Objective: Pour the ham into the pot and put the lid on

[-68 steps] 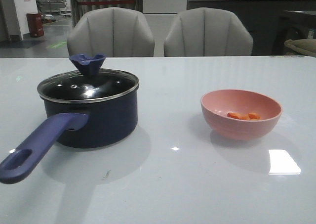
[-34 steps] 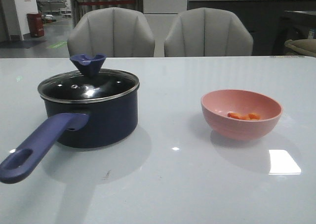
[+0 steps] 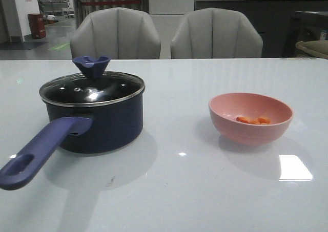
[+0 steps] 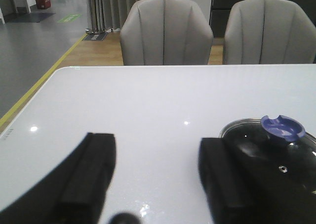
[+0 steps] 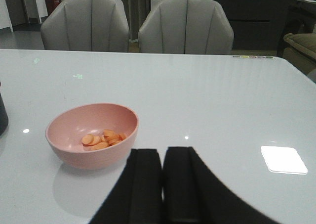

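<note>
Ham, small orange chunks in pink bowl, lidded navy pot

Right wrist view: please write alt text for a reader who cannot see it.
A pink bowl holding orange ham slices sits on a white table. The right tool, its black fingers nearly together, hangs in the foreground beside the bowl. Two grey chairs stand behind the table.
</note>
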Motion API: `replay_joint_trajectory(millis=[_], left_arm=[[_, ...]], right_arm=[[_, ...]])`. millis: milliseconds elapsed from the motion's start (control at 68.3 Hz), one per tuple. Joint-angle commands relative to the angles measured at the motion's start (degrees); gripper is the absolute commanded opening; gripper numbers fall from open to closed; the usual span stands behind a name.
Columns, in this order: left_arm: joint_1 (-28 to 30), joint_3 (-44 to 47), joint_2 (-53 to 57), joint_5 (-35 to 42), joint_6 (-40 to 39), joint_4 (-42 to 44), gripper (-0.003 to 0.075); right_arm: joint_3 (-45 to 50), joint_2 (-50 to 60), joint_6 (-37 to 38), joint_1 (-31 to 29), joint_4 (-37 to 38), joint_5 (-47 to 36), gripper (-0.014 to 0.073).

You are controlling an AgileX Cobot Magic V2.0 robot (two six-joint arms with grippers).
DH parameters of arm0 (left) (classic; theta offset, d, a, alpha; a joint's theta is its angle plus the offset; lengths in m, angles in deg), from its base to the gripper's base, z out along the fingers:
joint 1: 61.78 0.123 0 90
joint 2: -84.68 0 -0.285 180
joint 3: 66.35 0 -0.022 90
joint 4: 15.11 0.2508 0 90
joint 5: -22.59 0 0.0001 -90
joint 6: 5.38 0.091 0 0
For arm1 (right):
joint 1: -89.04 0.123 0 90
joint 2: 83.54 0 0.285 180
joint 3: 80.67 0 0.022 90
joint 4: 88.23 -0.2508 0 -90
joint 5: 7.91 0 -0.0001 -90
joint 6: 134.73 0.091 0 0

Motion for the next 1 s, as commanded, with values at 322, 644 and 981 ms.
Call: replay_joint_trajectory(millis=[322, 644, 981], left_arm=[[-0.20, -2.65, -1.28, 3.65, -0.52, -3.05, 0.0604], [-0.20, -15.96, -16.32, -13.48, -0.52, -3.05, 0.0604], [-1.70, -29.16, -36.48, -20.84, -0.52, -5.26, 0.0604]], right_arm=[[-0.41, 1.14, -0.27, -0.38, 0.74, -4.90, 0.0157], [-0.41, 1.14, -0.27, -0.38, 0.74, -4.90, 0.0157], [-0.41, 1.14, -0.27, -0.38, 0.74, -4.90, 0.0157]])
